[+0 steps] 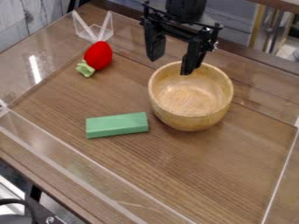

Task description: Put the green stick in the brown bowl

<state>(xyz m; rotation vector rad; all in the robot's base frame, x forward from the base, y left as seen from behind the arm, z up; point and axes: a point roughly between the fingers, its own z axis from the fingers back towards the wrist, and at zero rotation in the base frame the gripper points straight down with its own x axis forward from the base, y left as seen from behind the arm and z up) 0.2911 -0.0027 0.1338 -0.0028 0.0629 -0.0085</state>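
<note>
The green stick lies flat on the wooden table, left of and slightly nearer than the brown bowl. The bowl stands upright at centre right, and nothing shows inside it. My black gripper hangs pointing down above the bowl's far rim. Its two fingers stand well apart, and nothing is between them. The gripper is clear of the stick, which rests some way to the lower left of it.
A red strawberry-like toy with a green stem lies at the back left. Clear plastic walls ring the table along the left, near and right sides. Chair or table legs stand beyond the far edge.
</note>
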